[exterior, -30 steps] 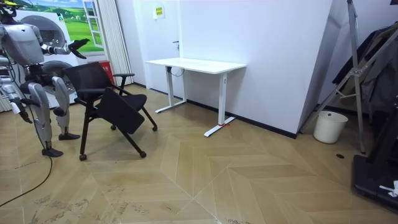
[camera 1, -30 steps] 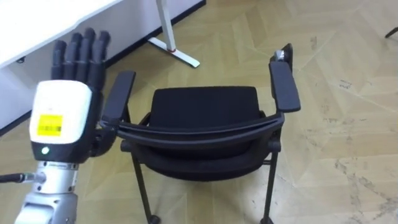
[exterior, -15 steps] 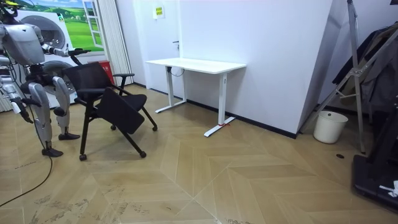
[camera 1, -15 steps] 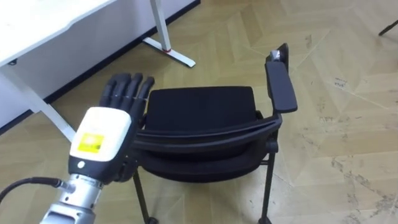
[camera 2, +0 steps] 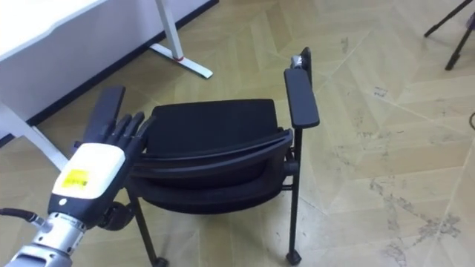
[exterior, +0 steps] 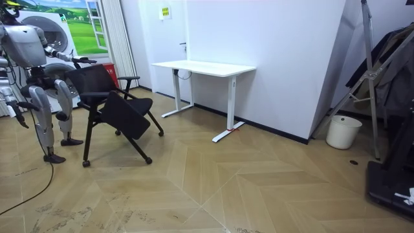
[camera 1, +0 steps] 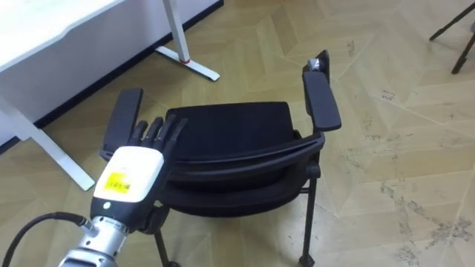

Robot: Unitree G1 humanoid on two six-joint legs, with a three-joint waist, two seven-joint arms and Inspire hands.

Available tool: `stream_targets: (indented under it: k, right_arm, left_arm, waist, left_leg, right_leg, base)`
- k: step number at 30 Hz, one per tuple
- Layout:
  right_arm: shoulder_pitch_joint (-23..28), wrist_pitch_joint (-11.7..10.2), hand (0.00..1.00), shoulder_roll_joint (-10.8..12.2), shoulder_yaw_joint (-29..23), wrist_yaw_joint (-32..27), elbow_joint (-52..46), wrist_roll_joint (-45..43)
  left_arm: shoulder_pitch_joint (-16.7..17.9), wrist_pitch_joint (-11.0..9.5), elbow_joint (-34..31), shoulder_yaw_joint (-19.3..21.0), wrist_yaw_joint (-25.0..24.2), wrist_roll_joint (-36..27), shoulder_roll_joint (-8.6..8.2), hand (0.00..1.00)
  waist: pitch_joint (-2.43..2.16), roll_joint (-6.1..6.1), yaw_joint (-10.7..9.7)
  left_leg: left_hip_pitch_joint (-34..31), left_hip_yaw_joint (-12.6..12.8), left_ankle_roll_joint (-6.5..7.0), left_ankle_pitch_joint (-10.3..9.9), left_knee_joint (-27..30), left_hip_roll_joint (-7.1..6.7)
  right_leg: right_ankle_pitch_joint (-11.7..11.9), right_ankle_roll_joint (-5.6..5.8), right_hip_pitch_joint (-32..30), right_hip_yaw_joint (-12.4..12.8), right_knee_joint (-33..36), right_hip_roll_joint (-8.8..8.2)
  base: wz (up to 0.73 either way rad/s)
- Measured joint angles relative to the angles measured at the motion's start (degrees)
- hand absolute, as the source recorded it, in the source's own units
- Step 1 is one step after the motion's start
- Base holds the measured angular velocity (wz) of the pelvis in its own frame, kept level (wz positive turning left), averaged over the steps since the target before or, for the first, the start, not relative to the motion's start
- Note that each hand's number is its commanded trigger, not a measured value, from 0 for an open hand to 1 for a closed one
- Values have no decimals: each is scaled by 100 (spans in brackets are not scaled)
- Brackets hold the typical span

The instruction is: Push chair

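The room is bright and evenly lit — soft light from above, no hard beams. The white wall (exterior: pixel 284 58) and desk (exterior: pixel 204 66) glow pale. The floor (camera 1: pixel 386 89) carries a mild sheen, without harsh glare. Under the chair (camera 1: pixel 230 141) lies only a faint, diffuse shadow — its black seat reads dark, a thin highlight running along the back's top edge.

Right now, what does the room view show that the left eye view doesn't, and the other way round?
The room view adds the robot standing behind the chair, right hand low at its side, and a bucket by the wall. The left eye view adds the close look: left hand, fingers straight, at the left end of the backrest, beside the armrest. Both share the chair, the desk and the floor.
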Motion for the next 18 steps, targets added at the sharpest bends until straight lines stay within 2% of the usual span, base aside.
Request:
stream_targets:
  k: [3, 10, 15, 18]
  right_arm:
    - [11, 2, 0, -1, -2, -1, -1, 1]
    - [117, -2, 0, -2, -2, -143, -94, 6]
    - [169, -4, 0, -1, -4, -274, -114, 1]
    - [209, -7, 0, -1, -2, -291, -189, 2]
  left_arm:
    - [1, 22, 0, -20, -19, 1, 31, 0]
    - [-6, 82, 277, -29, -18, -125, 115, 0]
    - [-32, 75, 518, -29, 41, -123, 117, 0]
    - [-162, 37, 749, -75, 188, -140, 112, 0]
  waist:
    - [2, -10, -10]
    - [-34, 64, -51]
    - [-16, 129, -52]
    - [-14, 158, -58]
  left_leg:
    - [3, 45, 0, 0, 0, 1]
    - [25, 105, 0, 0, -7, 3]
    - [83, 111, 0, 0, -26, 3]
    - [116, 123, 0, 0, -61, 9]
  right_leg:
    - [1, 0, -28, 38, 5, 1]
    - [10, -3, -61, 217, 1, 19]
    - [11, -4, -59, 292, -3, 33]
    - [13, -7, -51, 293, 4, 41]
  base:
    - [-8]
    - [-12]
    - [-9]
    - [0]
